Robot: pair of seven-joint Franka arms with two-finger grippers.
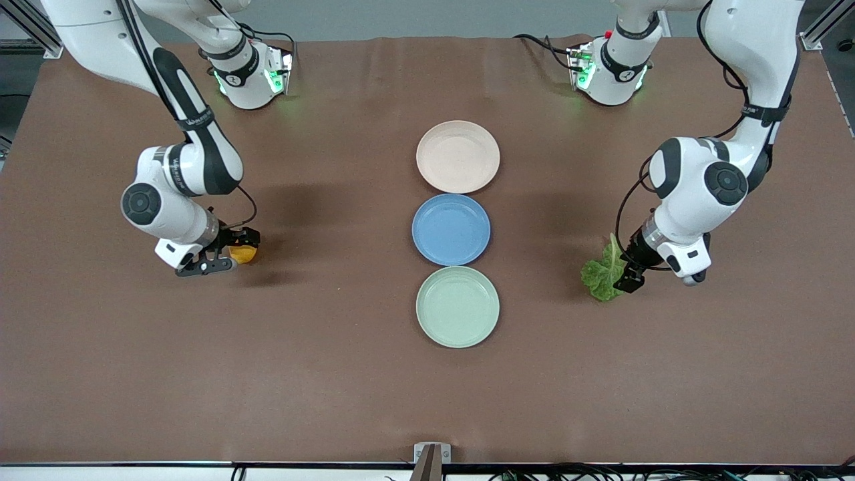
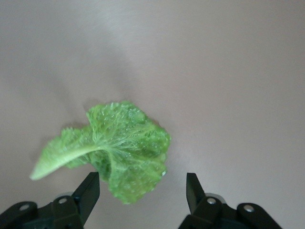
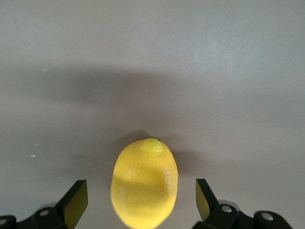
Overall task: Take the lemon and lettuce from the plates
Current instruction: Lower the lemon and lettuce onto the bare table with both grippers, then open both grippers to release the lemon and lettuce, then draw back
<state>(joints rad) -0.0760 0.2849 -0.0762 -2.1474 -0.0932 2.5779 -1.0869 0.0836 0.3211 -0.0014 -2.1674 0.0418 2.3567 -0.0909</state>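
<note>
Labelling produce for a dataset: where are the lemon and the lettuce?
lemon [image 3: 144, 183]: right wrist view, middle of its yellow skin.
lettuce [image 2: 126, 148]: left wrist view, crinkled green blade beside the pale rib.

The brown table [image 1: 334, 374] carries three plates [image 1: 457, 157], lemon [image 1: 244, 254] and lettuce [image 1: 603, 272].

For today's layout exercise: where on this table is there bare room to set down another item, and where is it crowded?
Bare cloth lies between the lemon and the plate column, and between that column and the lettuce. The strip nearer the camera than the mint plate is free too. Crowded: the pink plate, blue plate and mint plate nearly touch; the right claw and left claw stand open around their items.
</note>
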